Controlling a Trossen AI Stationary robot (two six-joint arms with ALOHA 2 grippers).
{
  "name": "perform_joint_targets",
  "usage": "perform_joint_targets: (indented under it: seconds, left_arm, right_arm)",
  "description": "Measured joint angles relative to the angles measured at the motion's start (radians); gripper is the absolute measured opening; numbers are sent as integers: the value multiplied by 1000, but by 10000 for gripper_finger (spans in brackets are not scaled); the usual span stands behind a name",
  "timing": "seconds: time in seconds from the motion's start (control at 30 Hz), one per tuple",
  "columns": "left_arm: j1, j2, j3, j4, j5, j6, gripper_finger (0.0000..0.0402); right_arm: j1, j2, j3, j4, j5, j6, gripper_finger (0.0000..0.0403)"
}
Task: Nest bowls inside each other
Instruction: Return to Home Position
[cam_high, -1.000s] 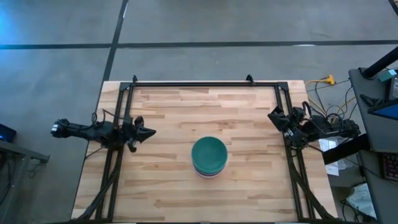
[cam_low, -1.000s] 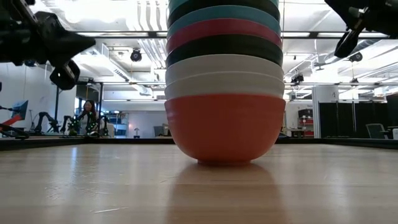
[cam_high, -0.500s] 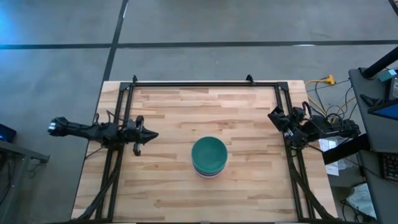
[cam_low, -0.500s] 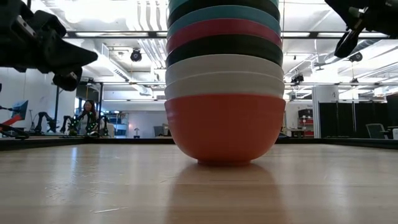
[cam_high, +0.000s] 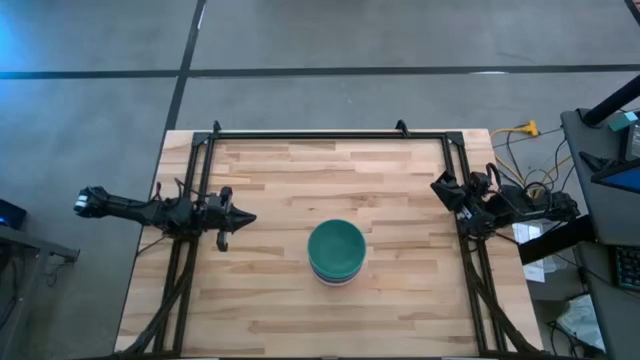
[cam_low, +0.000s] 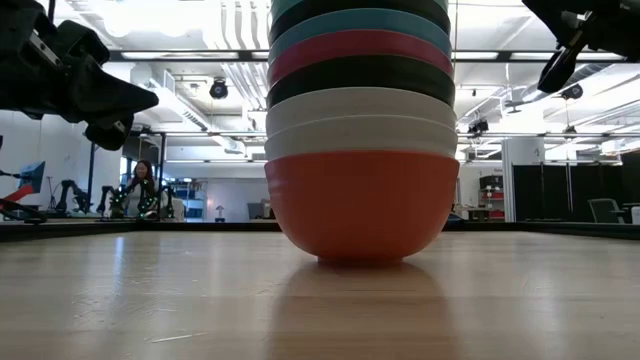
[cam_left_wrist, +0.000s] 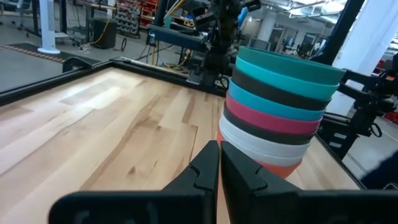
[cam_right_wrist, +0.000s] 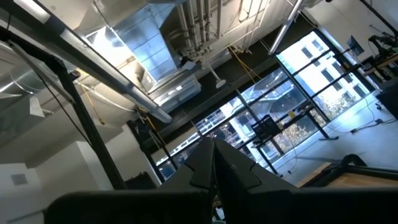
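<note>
Stack of bowls (cam_high: 336, 252) stands upright on the wooden table (cam_high: 270, 170), between the 2 arms, nested into 1 tower. 9 bands are visible. Bottom to top:
- orange bowl (cam_low: 362, 215), sitting on the wood
- 2 white bowls (cam_low: 362, 125)
- lower black bowl (cam_low: 362, 78)
- magenta bowl (cam_low: 362, 45)
- turquoise bowl (cam_low: 362, 20)
- upper black bowl (cam_left_wrist: 273, 93)
- another turquoise bowl
- dark teal bowl (cam_high: 336, 245)

Cannot tell if a 10th bowl is hidden inside.

Left gripper (cam_left_wrist: 217, 148) is above the table's left edge, aimed at the stack and well apart from it, fingers together and holding nothing. Right gripper (cam_right_wrist: 213, 143) is over the right edge, tilted up toward the ceiling, fingers together and holding nothing.
</note>
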Motion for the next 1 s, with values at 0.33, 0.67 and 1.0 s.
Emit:
perform_joint_targets:
  seconds: [0.33, 0.67, 1.0]
  left_arm:
    - [0, 12, -1, 24, 0, 0, 0]
    - [0, 12, -1, 31, 0, 0, 0]
    - [0, 13, -1, 33, 0, 0, 0]
  right_arm:
    - [0, 0, 0, 1, 0, 0, 9]
    - [-2, -3, -15, 277, 19, 776, 9]
    - [-2, 31, -16, 99, 19, 402, 9]
